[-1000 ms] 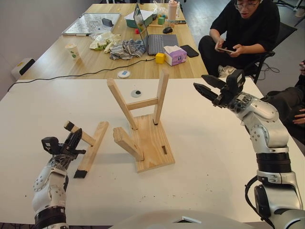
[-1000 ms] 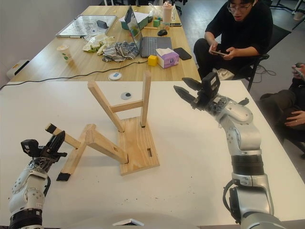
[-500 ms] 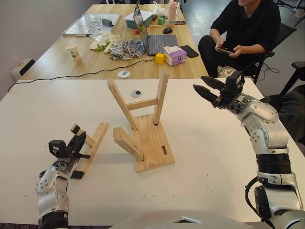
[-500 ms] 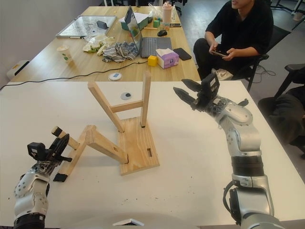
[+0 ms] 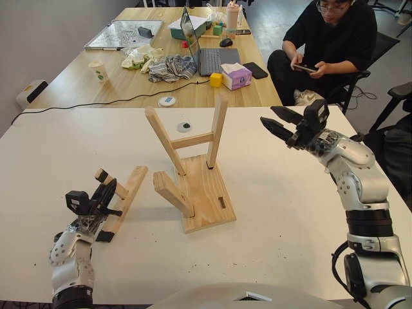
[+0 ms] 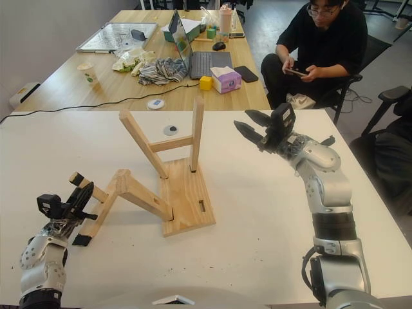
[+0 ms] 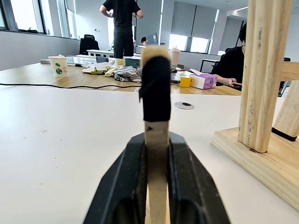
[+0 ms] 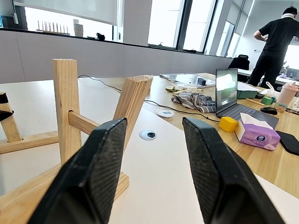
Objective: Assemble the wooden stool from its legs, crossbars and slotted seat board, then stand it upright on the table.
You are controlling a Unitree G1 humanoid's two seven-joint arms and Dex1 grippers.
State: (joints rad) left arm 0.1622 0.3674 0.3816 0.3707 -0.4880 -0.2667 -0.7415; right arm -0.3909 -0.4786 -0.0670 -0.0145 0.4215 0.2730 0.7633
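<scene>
Left gripper now sits a touch lower at lower left than before, clamped on the loose leg frame that runs up-right, seat board near its right at centre, so left's closer; right gripper hangs spread open upper right.

It is an open office used as a workspace. Beyond the white table, a long wooden desk carries a laptop, a tissue box, a paper cup and a trailing cable. An office chair stands far right. Large windows with blinds line the wall.
</scene>
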